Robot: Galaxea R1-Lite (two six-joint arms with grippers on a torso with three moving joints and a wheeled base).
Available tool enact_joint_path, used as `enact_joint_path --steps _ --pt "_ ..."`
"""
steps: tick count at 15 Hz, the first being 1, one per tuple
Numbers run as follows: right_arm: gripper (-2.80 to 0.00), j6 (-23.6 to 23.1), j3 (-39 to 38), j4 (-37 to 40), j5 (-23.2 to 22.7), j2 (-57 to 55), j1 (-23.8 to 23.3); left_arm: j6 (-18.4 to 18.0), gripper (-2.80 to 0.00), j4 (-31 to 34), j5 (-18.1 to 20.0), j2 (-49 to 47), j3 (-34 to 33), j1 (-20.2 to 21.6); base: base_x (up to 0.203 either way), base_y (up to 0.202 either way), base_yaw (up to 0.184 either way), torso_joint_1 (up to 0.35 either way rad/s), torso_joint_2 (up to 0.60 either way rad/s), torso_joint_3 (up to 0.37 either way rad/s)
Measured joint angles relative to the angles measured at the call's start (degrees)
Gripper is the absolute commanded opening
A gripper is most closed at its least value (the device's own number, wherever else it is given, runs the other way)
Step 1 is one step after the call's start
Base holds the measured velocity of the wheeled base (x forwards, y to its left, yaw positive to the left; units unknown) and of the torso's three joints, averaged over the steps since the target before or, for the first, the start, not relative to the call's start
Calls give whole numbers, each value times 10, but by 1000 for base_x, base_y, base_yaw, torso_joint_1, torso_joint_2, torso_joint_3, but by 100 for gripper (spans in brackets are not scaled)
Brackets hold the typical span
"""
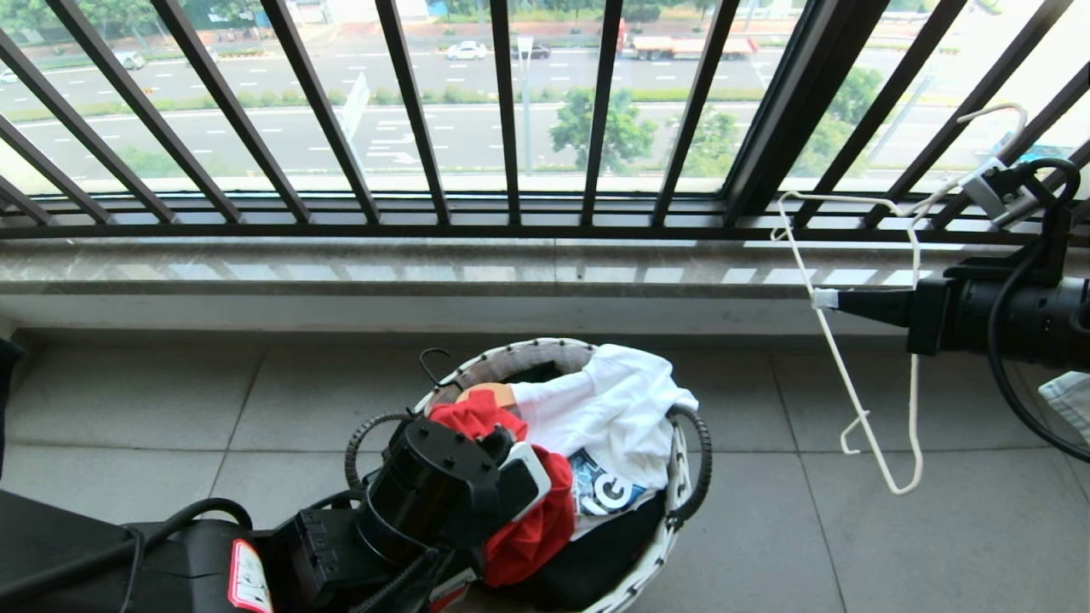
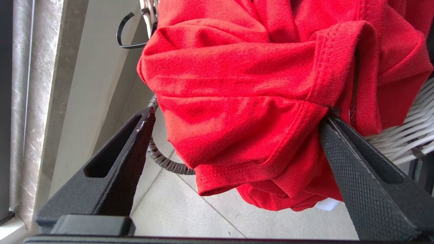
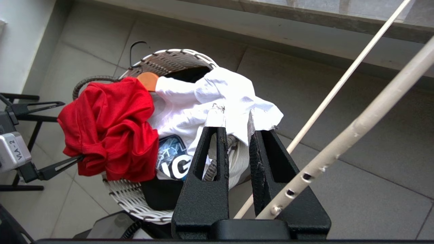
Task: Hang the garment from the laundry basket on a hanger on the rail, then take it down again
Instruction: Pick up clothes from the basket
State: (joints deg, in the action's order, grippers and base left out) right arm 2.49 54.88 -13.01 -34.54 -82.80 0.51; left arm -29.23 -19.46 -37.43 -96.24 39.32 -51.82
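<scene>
The red garment (image 1: 532,528) lies bunched on the near left rim of the laundry basket (image 1: 545,347) on the tiled floor. My left gripper (image 2: 237,115) is open wide, its two fingers straddling the bunched garment (image 2: 237,78); one finger (image 2: 342,149) touches the cloth. In the right wrist view those fingers flank the garment (image 3: 112,128) above the basket (image 3: 169,56). My right gripper (image 1: 824,298) is held out at the right, shut on the off-white wire hanger (image 1: 845,375), which hangs tilted in the air. The hanger (image 3: 373,110) crosses beside the right gripper (image 3: 234,115). The rail is out of view.
A white T-shirt with blue print (image 1: 613,409) and a black garment (image 1: 588,553) fill the rest of the basket, with a wooden hanger's end (image 1: 487,393) poking out. Behind stand a stone sill (image 1: 426,268) and the black barred window railing (image 1: 511,128).
</scene>
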Motion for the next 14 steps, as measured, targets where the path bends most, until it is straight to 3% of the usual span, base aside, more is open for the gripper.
enact_joint_path --steps 6,14 --pt "-280 0 0 0 0 -2 0 -21 0 0 0 11 40 41 0 0 0 0 0 0" --pt "-280 0 0 0 -1 -2 0 -16 0 0 10 55 19 33 0 0 0 0 0 0"
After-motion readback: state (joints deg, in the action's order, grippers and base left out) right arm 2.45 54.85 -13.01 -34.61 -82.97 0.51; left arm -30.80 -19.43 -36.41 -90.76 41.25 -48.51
